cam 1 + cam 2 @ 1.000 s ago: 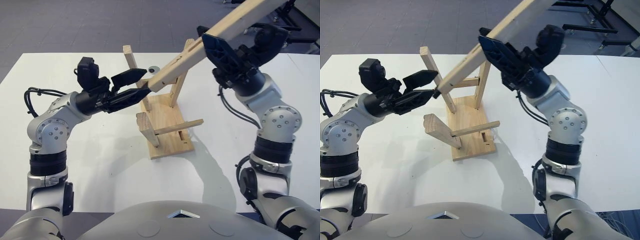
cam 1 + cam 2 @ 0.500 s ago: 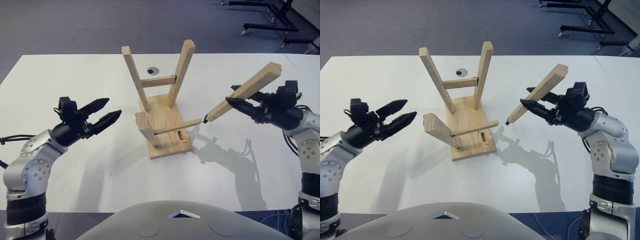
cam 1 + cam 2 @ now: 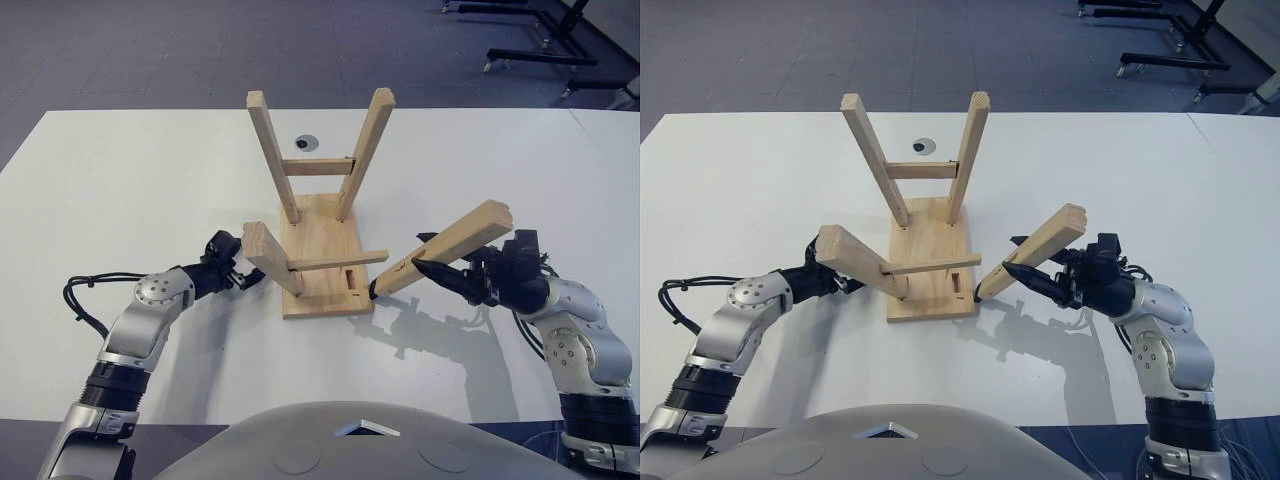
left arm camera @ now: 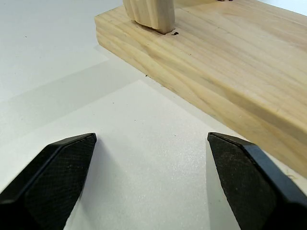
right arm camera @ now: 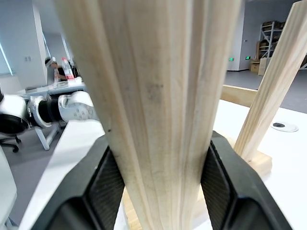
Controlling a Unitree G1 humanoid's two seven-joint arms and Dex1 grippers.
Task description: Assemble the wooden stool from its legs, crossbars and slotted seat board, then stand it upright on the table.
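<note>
My right gripper (image 3: 422, 253) sits right of centre in the head view, clenched on a loose wooden leg (image 3: 447, 247). In the right wrist view its fingers (image 5: 106, 190) press on both sides of the wood. That leg slants from upper right down to lower left. Its lower end meets the near right corner of the seat board (image 3: 322, 224), though I cannot tell whether it sits in a slot or only touches the edge. The seat board lies flat on the white table (image 3: 150, 170) at the middle of the frame. At its far end two legs stand up, one on the left (image 3: 272, 155) and one on the right (image 3: 364, 150), joined by a short crossbar (image 3: 318, 167). At the near left corner a third leg (image 3: 268, 257) leans toward the left of the frame. A second crossbar (image 3: 340, 261) sticks out of it to the right, its free end unattached above the board. My left gripper (image 3: 243, 279) is low over the table at centre left, just beside that leaning leg and the board's left edge. The left wrist view shows its fingertips (image 4: 72, 158) spread apart with only bare table between them and the board's side just ahead. A small round fitting (image 3: 307, 143) is set in the table behind the stool.
</note>
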